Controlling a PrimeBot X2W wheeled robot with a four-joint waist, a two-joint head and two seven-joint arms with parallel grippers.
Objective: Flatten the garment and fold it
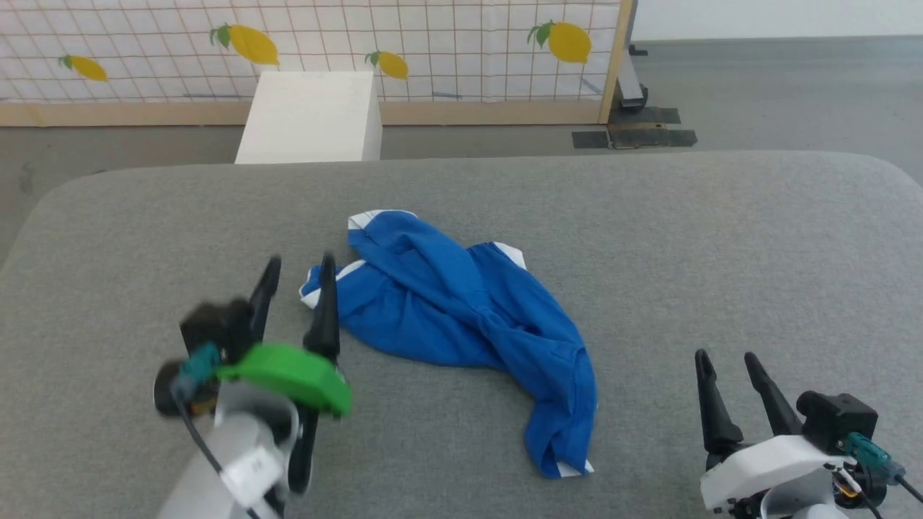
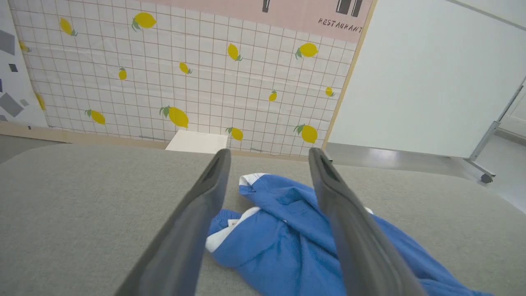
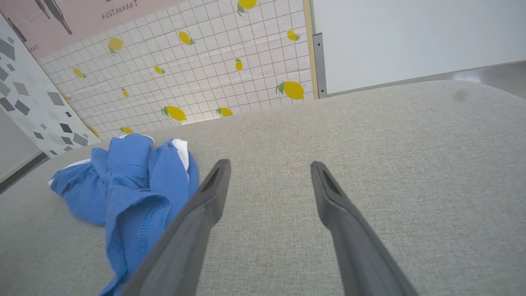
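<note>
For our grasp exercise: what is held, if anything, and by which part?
Nothing is held. The left gripper, near the garment, and the right gripper are both open.

"RESTAURANT" in dark caps on pink panel (image 2: 296,16) above lemon-print wall (image 2: 185,82), approx 1 o'clock in left wrist view, w/ dark pictogram figures (image 2: 345,6) just above it. Same word at 11 o'clock in right wrist view, tilted. Cut-off fragment further left, poss. "ANT".

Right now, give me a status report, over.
Left end effector open, near crumpled bright blue fabric shorts. Right end effector open, apart. Nothing in the way.
</note>
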